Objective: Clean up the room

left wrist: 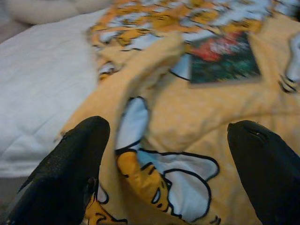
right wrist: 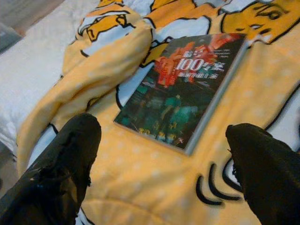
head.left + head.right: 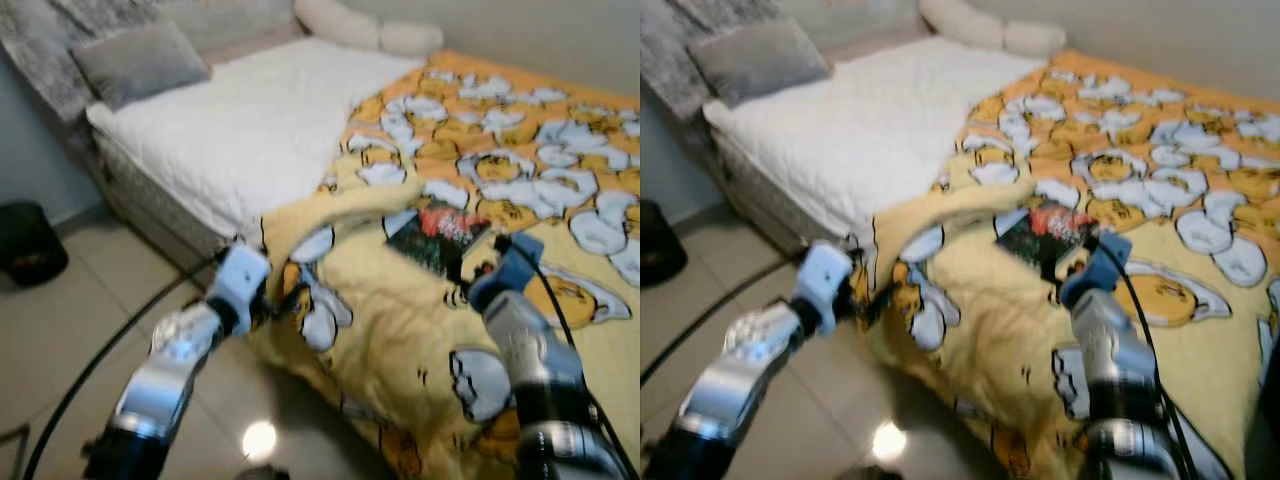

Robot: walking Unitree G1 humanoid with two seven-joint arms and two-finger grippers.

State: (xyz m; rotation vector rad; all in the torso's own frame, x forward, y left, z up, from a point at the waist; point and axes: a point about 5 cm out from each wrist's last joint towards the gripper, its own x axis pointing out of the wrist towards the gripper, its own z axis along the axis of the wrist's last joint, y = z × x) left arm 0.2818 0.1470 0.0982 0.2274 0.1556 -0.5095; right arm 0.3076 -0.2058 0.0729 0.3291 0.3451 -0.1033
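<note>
Two silver arms fill the foreground, reaching from tiled floor [image 3: 60, 330] toward the bed [image 3: 250, 130].

Left: left gripper [image 1: 164, 187] at the hanging blanket [image 3: 400, 330] edge, at the bed's near corner. Fingers spread wide, nothing between them; its wrist view has yellow cartoon-print cloth directly under the gap. Judgement: set up to take the drooping edge and pull the blanket straight.

Centre: blanket bunched in a ridge and folded back, leaving bare white mattress [image 3: 240, 140] on the left half. Grey pillow [image 3: 140, 60] at the head, cream bolster [image 3: 370, 32] along the far wall. Dark bin [image 3: 28, 245] on the floor, well left of the bed.

Right: book [image 2: 185, 91] lies flat on the blanket, just beyond the ridge. Right gripper [image 2: 159, 159] hovers just short of it, fingers wide apart, holding nothing. Judgement: lined up to lift the book off before the blanket is spread.

Views compared: head views are blurred, the book a dark patch with red. Right wrist view resolves the cover, red lettering with "100" and a pale spine edge. Left wrist view shows how close that gripper sits to the cloth, which the head views leave uncertain.
</note>
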